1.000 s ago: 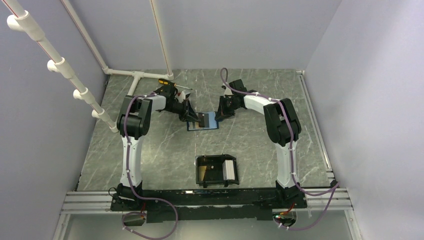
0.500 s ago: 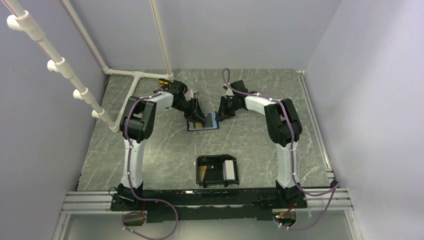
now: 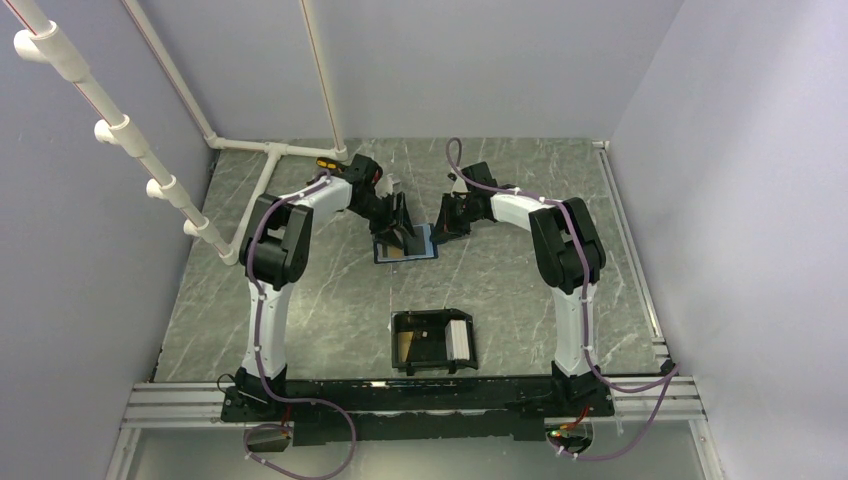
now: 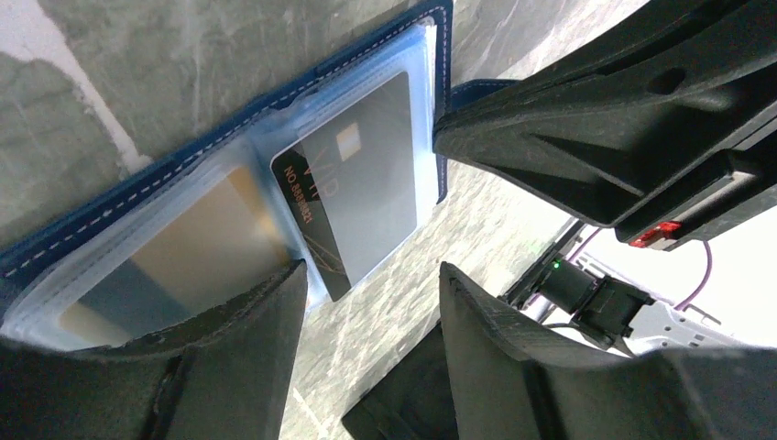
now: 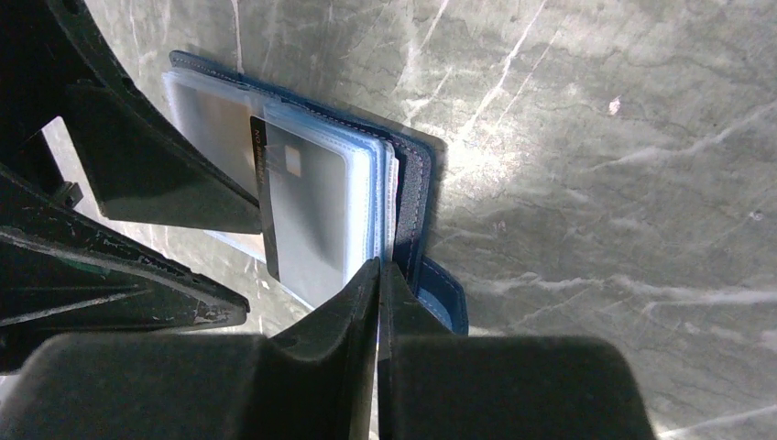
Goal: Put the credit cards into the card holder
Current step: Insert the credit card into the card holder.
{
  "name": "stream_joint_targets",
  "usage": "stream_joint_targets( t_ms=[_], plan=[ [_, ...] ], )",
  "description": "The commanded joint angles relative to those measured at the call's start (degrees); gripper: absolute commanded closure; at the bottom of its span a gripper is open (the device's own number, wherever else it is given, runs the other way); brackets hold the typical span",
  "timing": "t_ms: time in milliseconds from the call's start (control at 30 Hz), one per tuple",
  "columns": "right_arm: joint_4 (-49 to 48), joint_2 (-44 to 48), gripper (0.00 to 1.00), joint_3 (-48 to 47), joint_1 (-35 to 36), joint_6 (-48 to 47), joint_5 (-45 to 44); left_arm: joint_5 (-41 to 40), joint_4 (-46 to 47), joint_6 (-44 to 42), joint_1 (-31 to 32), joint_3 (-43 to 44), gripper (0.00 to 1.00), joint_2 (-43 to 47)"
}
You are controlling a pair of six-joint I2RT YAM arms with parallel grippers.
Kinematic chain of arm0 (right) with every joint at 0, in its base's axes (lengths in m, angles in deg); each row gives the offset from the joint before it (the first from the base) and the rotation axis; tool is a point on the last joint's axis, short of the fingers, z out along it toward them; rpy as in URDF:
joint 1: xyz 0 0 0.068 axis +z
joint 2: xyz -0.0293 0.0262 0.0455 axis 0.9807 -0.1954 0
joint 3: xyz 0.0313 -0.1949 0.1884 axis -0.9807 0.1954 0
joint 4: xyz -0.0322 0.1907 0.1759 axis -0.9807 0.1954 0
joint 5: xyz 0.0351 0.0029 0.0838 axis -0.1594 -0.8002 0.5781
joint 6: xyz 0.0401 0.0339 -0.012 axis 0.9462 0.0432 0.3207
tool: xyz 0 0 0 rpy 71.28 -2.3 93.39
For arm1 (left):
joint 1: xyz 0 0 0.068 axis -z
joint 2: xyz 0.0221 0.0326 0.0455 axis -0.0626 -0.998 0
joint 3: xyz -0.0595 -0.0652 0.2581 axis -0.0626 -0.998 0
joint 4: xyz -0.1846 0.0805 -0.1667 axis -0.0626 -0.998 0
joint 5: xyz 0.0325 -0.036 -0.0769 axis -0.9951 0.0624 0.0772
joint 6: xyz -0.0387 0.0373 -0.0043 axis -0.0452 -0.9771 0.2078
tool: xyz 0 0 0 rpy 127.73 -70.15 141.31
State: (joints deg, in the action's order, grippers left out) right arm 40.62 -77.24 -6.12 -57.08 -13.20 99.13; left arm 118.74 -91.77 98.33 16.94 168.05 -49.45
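**Working at the wallet (image 5: 412, 192)**

The left pincer (image 4: 371, 284) is hanging partly open over the wallet's sleeves, beside a gold credit card (image 4: 202, 238). The right pincer (image 5: 378, 275), closed, is resting at the wallet's edge. The card holder (image 3: 393, 340) is lying well apart from the wallet.

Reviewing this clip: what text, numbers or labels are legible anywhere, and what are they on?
"VIP": gold print on the dark card in the blue wallet.
"NO." followed by digits too blurred to read surely: along the same card's edge.
In the right wrist and top views, nothing is readable.
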Motion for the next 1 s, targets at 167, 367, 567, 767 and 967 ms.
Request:
stream_joint_targets(
  t_ms=[167,367,567,767,967],
  plan=[
    [0.10,1.64,0.92,0.81,0.48,-0.31,0.24,-1.33,-1.55,-0.76,1.15,3.70,0.40,0.52],
    [-0.05,1.73,0.93,0.72,0.49,-0.05,0.55,1.09,2.12,0.14,3.21,4.49,0.42,0.57],
    [0.27,2.50,0.93,0.64,0.36,-0.18,0.02,0.43,0.40,-2.00,2.58,2.95,0.40,1.81],
    [0.87,3.41,0.88,0.57,0.31,-0.42,0.03,-6.06,-4.81,-5.57,1.70,2.37,0.38,5.35],
    [0.41,4.54,0.81,0.89,0.26,-0.07,0.60,-3.55,-2.70,-4.20,1.70,2.07,0.61,4.83]
  ],
)
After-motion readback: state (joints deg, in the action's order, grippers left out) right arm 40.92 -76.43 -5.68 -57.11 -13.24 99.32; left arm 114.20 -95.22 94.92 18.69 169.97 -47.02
